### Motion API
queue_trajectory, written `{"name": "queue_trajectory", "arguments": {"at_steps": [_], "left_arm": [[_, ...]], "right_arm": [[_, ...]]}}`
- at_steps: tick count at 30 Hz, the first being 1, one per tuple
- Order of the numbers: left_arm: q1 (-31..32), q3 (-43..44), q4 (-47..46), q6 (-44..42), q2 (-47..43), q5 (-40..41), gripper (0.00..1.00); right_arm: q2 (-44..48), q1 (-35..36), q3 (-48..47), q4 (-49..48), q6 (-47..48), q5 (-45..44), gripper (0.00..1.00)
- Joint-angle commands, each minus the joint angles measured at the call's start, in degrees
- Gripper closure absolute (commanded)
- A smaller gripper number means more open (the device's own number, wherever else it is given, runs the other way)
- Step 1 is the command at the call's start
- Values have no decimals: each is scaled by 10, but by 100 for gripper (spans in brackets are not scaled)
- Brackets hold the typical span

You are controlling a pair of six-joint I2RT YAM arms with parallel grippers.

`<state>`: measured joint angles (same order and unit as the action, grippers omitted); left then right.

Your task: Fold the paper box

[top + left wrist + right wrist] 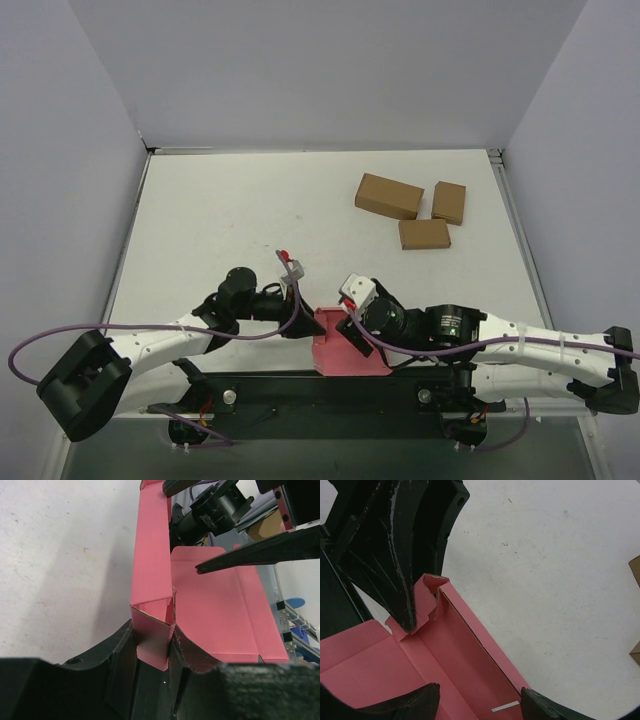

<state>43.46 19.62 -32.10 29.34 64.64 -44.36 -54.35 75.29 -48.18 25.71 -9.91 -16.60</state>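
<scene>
Overhead, plain grey walls (330, 70) close off the left, far and right sides of a white, lightly scuffed table (220, 220). Low on the left, the left gripper (154, 647) is pinched tight on a folded corner tab of the paper box (345, 355). The box lies at the near edge between the two arms, partly over the black base rail (300, 392). It is mostly a flat pink sheet, with one long side wall standing upright. That wall, and the box's long axis with it, runs from the left gripper's hold across toward the right arm. Next comes the right gripper (477, 700), which holds nothing; its fingers are spread wide, one over the flat panel and one outside the raised wall. Far right, three brown cardboard boxes (424, 234) sit well apart from the box.
</scene>
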Motion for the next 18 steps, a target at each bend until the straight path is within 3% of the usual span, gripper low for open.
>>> {"name": "queue_trajectory", "arguments": {"at_steps": [1,6,18], "left_arm": [[5,28,-37,28,-12,-41,86],[21,34,-19,27,-14,-43,86],[43,46,18,14,-9,-41,86]], "right_arm": [[-17,25,-26,23,33,-63,37],[-16,36,-31,21,47,-111,43],[-8,58,-47,20,67,-113,43]]}}
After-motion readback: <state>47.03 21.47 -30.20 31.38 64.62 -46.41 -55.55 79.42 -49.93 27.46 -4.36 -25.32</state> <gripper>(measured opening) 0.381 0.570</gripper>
